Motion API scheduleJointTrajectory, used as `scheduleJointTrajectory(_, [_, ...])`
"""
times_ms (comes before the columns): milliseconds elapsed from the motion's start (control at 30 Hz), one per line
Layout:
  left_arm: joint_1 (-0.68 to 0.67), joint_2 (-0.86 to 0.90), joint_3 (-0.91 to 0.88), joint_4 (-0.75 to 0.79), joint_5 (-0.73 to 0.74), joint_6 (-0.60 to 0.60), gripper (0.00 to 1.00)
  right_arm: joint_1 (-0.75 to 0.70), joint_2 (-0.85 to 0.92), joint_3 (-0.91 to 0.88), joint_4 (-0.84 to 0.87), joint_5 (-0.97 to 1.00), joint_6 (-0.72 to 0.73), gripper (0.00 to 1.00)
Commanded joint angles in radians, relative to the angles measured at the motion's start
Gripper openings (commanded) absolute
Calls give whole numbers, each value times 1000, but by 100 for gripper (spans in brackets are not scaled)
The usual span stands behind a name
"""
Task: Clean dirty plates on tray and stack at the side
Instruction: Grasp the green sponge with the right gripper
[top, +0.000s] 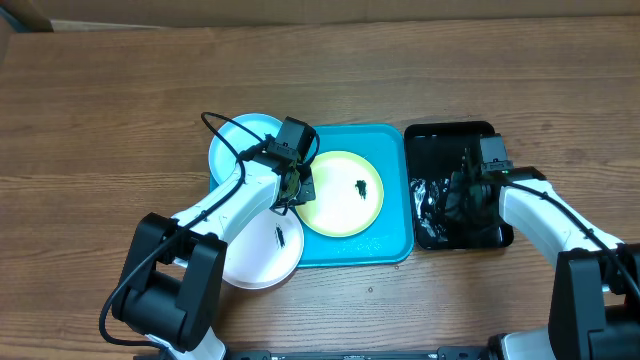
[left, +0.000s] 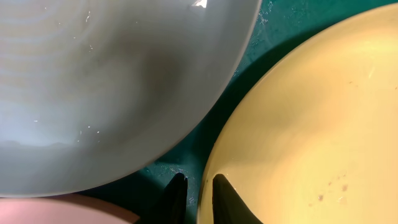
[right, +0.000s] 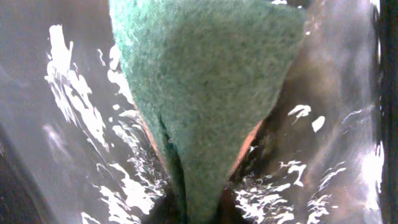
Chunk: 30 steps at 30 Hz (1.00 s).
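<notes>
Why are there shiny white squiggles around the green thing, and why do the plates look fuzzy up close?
Right wrist view: light glares off the glossy black tray around the green pad. Left wrist view: the blue plate and yellow-green plate are very close, so they blur. Overhead view: everything sharp but the moving right gripper.

We show the turquoise tray (top: 392, 243) with the yellow-green plate (top: 335, 208) flat inside it, dark smear near centre. The pale blue plate (top: 238, 148) overlaps its upper-left rim, and the smeared white plate (top: 258, 258) lies at its lower-left corner.

Yellow-green plate (top: 338, 208) glossy plastic; scouring pad (right: 205, 81) rough; table (top: 100, 100) wood-grain.
</notes>
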Motion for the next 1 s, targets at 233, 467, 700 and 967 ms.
scheduleJointTrajectory(233, [0, 20, -2, 2, -5, 2, 18, -1, -10, 146, -72, 4, -52, 88])
scheduleJointTrajectory(467, [0, 20, -2, 3, -6, 2, 18, 1, 35, 56, 54, 46, -44, 82])
scheduleJointTrajectory(700, [0, 20, -2, 2, -6, 2, 18, 1, 60, 43, 70, 19, -45, 31])
scheduleJointTrajectory(967, [0, 20, -2, 3, -6, 2, 18, 0, 60, 53, 95, 17, -45, 77])
